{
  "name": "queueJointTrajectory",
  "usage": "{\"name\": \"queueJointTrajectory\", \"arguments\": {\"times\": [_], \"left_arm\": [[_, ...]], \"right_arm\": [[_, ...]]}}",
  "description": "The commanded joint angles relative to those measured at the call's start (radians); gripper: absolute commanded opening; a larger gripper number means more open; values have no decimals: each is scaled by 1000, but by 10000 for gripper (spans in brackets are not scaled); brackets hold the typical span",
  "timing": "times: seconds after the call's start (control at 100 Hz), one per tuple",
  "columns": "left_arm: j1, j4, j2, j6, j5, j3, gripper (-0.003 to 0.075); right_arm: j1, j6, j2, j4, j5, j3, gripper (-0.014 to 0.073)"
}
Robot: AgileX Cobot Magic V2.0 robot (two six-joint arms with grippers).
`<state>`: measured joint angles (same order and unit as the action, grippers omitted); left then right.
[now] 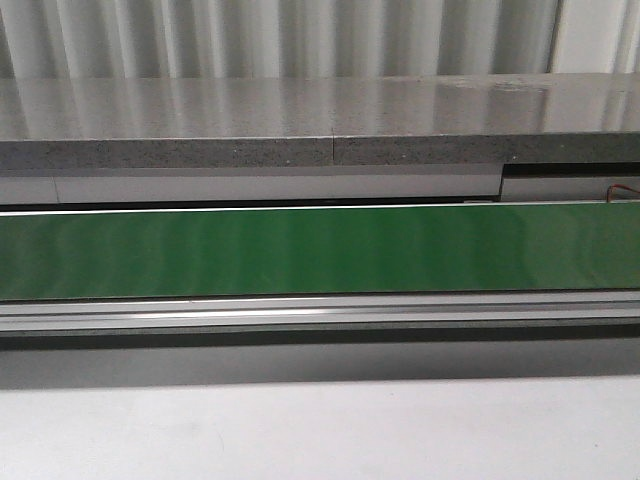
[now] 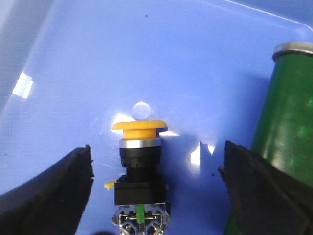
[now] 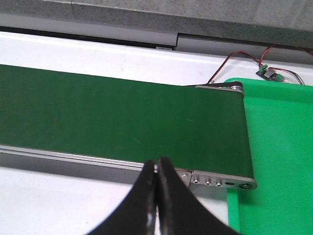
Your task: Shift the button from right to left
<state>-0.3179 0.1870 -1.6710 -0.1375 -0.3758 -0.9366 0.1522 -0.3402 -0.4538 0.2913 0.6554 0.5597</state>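
Note:
The button (image 2: 140, 166), with a yellow-orange cap, silver ring, black collar and black block body, lies on the floor of a blue tray (image 2: 98, 63) in the left wrist view. My left gripper (image 2: 156, 166) is open, one black finger on each side of the button, neither touching it. My right gripper (image 3: 156, 169) is shut and empty, its tips over the near rail of the green belt (image 3: 122, 117) close to the belt's end. In the front view the green belt (image 1: 320, 250) carries nothing, and neither gripper nor the button shows there.
The end of the green belt (image 2: 288, 122) with its metal roller stands right beside the blue tray. A green tray (image 3: 279, 156) lies past the belt's other end. Red and black wires with a small board (image 3: 269, 72) lie behind it. A grey stone ledge (image 1: 320, 120) runs behind the belt.

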Motion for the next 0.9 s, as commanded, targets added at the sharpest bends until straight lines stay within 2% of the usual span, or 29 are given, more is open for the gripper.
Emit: {"name": "queueJointTrajectory", "arguments": {"times": [0.0,0.14,0.32,0.58,0.75,0.82,0.89], "left_arm": [[-2,-6,48,0,49,-31,550],[-2,-6,124,0,53,-31,546],[26,-29,326,0,52,-31,546],[202,-24,645,0,-36,-18,545],[290,-31,831,0,-82,51,543],[313,-50,916,0,-94,91,512],[331,-82,1004,0,-94,138,449]], "right_arm": [[-1,-8,-4,17,-69,27,-67],[-1,-8,-4,17,-69,27,-67],[-1,-8,-4,17,-69,27,-67],[-1,-8,-4,17,-69,27,-67],[-1,-8,-4,17,-69,27,-67],[-1,-8,-4,17,-69,27,-67],[-1,-8,-4,17,-69,27,-67]]}}
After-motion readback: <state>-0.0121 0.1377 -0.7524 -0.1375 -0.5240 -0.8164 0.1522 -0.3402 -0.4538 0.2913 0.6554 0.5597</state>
